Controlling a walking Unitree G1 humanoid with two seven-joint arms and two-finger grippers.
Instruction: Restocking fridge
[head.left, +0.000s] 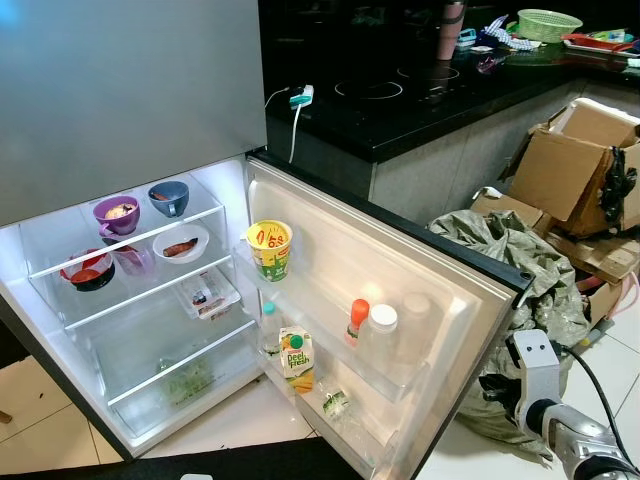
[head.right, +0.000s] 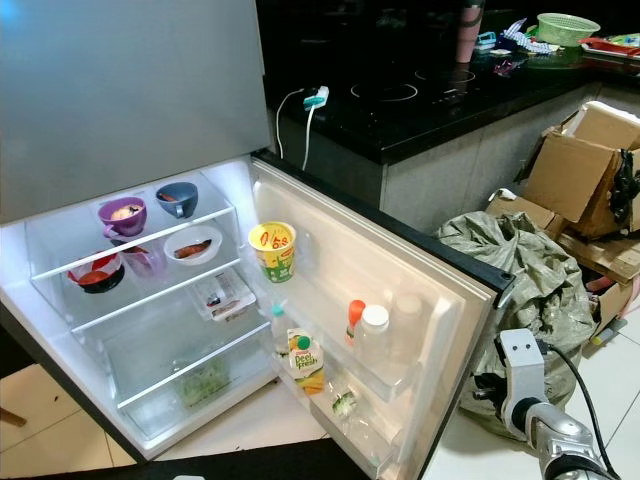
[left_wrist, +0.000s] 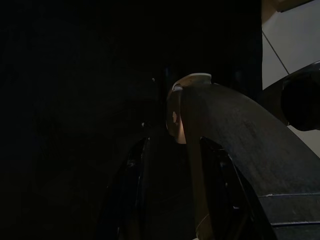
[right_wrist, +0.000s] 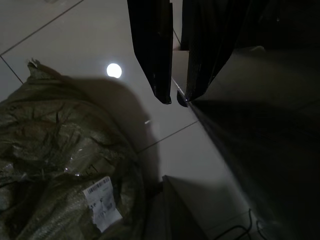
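I see the brushed grey metal fridge front (head.left: 120, 90), matt, and the white glossy plastic inner door (head.left: 400, 270) with clear plastic shelves (head.left: 130, 245). The black countertop (head.left: 400, 100) looks glossy like polished stone (it reflects light). The brown cardboard boxes (head.left: 575, 165) are matt and rough. The olive woven sack (right_wrist: 55, 165) looks coarse, with a paper label. My right arm (head.left: 560, 420) is silver metal, and the floor tiles (right_wrist: 75, 45) shine.
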